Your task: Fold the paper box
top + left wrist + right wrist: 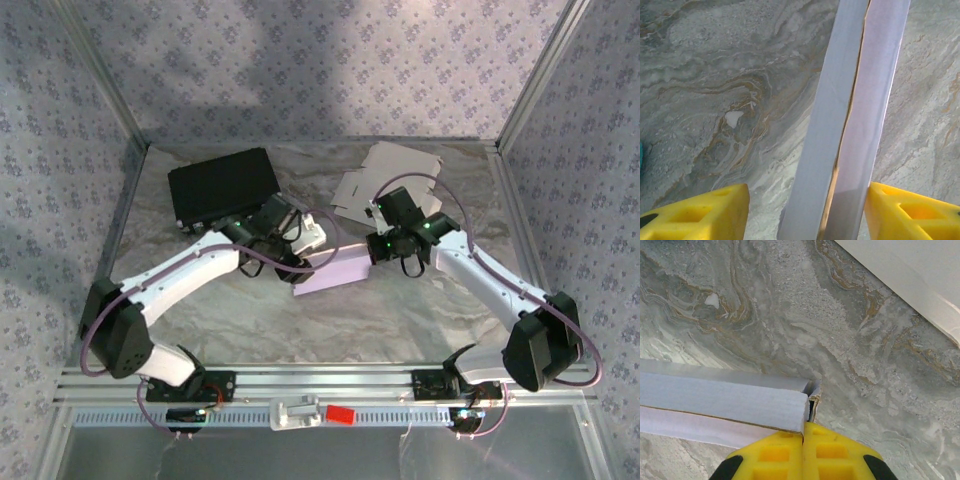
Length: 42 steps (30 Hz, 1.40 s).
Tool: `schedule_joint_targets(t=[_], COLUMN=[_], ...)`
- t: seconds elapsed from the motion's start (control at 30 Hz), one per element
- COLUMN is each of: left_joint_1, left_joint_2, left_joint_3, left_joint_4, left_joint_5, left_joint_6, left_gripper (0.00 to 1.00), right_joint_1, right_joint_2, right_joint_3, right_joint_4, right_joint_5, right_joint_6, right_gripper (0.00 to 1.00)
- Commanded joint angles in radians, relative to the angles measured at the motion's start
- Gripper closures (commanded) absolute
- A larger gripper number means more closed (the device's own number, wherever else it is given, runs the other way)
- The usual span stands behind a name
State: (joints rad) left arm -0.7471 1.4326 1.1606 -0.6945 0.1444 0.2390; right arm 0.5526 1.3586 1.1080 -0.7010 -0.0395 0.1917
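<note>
The overhead camera sits above and behind the two arm bases (pixel 190 385). It faces forward and down over the whole counter (pixel 250 320) to the patterned back wall (pixel 330 70), and it stands well back from the scene. The left wrist camera looks down past its own yellow fingers (pixel 700 212), very close to the marbled counter surface. The right wrist camera looks down past its own fingers (pixel 785 455), equally close. All three views share the middle of the counter and the paper box (pixel 335 270). The box's long side crosses the left wrist view, and its end shows in the right wrist view.
</note>
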Motion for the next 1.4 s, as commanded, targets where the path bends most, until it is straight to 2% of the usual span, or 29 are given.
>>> schedule_joint_targets(t=[0.0, 0.23, 0.3, 0.37, 0.47, 0.67, 0.8, 0.93, 1.13, 1.37], left_joint_1=[0.012, 0.043, 0.091, 0.143, 0.158, 0.142, 0.079, 0.070, 0.037, 0.025], left_joint_2=[-0.071, -0.125, -0.119, -0.097, -0.090, -0.115, -0.116, -0.069, -0.012, 0.028], left_joint_3=[-0.031, 0.007, 0.047, 0.094, 0.133, 0.133, 0.107, 0.137, 0.163, 0.190], left_joint_4=[0.010, -0.063, -0.141, -0.228, -0.327, -0.306, -0.298, -0.303, -0.306, -0.303], left_joint_5=[-0.018, -0.071, -0.053, 0.026, 0.040, 0.091, 0.050, 0.020, -0.030, -0.090], left_joint_6=[-0.100, -0.287, -0.404, -0.522, -0.589, -0.557, -0.499, -0.471, -0.446, -0.442], left_gripper=[0.37, 0.36, 0.41, 0.51, 0.55, 0.56, 0.55, 0.56, 0.61, 0.72], right_joint_1=[0.007, 0.013, 0.016, 0.017, 0.019, 0.021, 0.021, 0.020, 0.017, 0.017], right_joint_2=[0.025, 0.053, 0.062, 0.064, 0.071, 0.089, 0.109, 0.121, 0.132, 0.131], right_joint_3=[0.040, 0.076, 0.105, 0.116, 0.125, 0.140, 0.158, 0.162, 0.171, 0.170], right_joint_4=[-0.067, -0.099, -0.112, -0.115, -0.124, -0.135, -0.145, -0.151, -0.154, -0.152], right_joint_5=[0.024, 0.034, 0.036, 0.038, 0.037, 0.036, 0.031, 0.024, 0.022, 0.018], right_joint_6=[0.026, 0.048, 0.051, 0.056, 0.063, 0.074, 0.078, 0.081, 0.086, 0.087], right_gripper=[1.00, 1.00, 1.00, 1.00, 1.00, 1.00, 1.00, 1.00, 1.00, 1.00])
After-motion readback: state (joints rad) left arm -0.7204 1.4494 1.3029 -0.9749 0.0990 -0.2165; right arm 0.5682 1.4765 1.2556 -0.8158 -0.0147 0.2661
